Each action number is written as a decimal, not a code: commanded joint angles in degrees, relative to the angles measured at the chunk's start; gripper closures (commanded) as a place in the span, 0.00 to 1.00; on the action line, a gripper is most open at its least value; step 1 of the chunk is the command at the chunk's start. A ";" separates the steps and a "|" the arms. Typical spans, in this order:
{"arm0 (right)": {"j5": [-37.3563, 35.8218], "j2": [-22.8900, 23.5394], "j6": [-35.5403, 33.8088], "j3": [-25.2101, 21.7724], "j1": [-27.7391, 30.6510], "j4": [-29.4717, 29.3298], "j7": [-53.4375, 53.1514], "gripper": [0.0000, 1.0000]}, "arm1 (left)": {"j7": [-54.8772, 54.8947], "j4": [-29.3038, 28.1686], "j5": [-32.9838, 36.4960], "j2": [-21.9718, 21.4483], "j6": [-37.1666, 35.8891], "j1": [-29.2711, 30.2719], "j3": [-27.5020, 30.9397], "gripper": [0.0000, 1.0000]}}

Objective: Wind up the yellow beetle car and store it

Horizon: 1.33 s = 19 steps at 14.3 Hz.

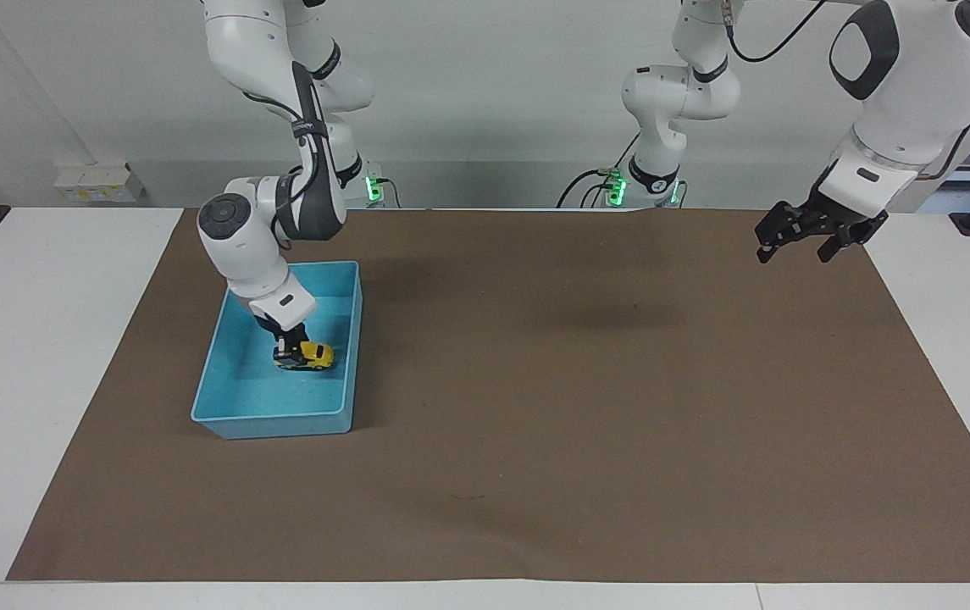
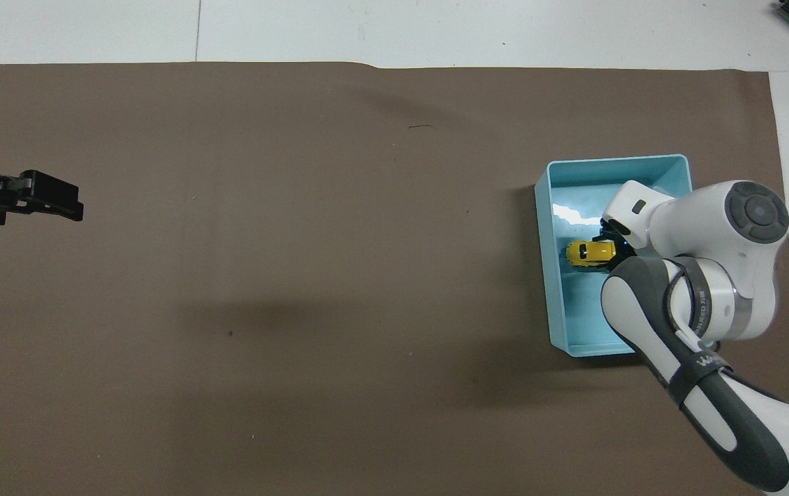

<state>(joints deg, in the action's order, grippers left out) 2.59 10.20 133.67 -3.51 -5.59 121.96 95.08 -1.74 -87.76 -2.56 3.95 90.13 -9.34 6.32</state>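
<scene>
Bright, even light from above. Soft, blurred shadows on the brown mat (image 1: 535, 424) near mid-bench. White glare inside the light-blue bin (image 2: 549, 275). Both views sharp, no edge distortion noticeable.

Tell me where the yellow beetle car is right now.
The yellow beetle car is inside the light-blue bin at the right arm's end of the table, low over its floor, with the right tool at its rear end.

White table (image 1: 44, 356), brown mat (image 1: 535, 424) covering most of it. 1 light-blue bin (image 1: 235, 417) on the mat, toward the right arm's end. White power strip (image 1: 95, 182) at the table's robot-side edge.
</scene>
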 commanded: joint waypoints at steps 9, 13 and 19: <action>0.84 -2.64 -20.36 0.70 0.23 -16.03 -14.63 0.00 | 0.78 0.22 -0.69 -0.09 -0.48 0.90 -0.52 0.00; 0.93 -4.39 -27.40 1.57 0.23 -23.42 -23.95 0.00 | 0.43 0.22 -0.69 -0.09 -0.48 0.46 -0.44 0.00; 1.19 -9.49 -30.40 5.18 0.23 -25.45 -41.36 0.00 | 0.34 0.22 -0.69 -0.09 -0.66 0.29 -0.52 0.00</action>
<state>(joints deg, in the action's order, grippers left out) 3.19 1.50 104.20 0.69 -5.71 96.56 57.47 -1.74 -87.76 -2.56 3.95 90.11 -9.34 6.00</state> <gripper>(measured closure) 0.000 0.000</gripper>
